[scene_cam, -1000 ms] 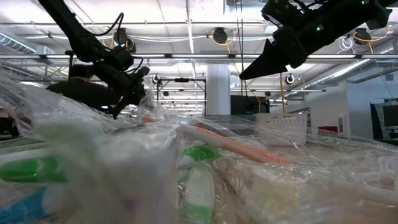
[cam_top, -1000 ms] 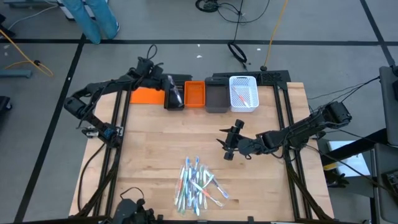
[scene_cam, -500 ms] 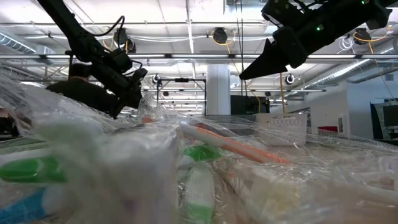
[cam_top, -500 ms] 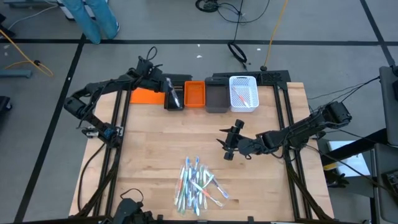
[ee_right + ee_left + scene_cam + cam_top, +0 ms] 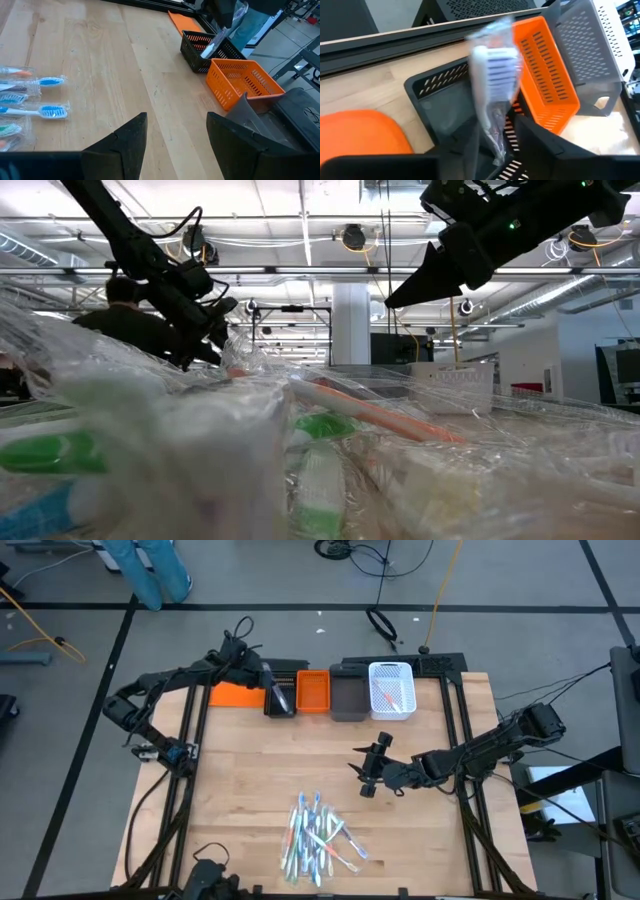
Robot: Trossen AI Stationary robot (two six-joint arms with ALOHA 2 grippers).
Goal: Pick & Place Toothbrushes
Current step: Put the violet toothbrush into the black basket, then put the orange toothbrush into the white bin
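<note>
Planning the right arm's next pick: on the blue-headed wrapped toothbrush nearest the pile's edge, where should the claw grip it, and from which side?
Grip the blue-headed toothbrush mid-handle, coming straight down with the right claw, fingers across its length. It lies flat on the table at the pile's edge with bare wood beside it, so the handle's slim middle is likely the clearest hold.

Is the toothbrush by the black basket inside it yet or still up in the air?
Still in the air. The wrapped toothbrush hangs between the left hand's fingers, right above the black basket, not lying in it yet.

Orange bin (image 5: 547,65) (perforated), black bin (image 5: 445,110).
</note>
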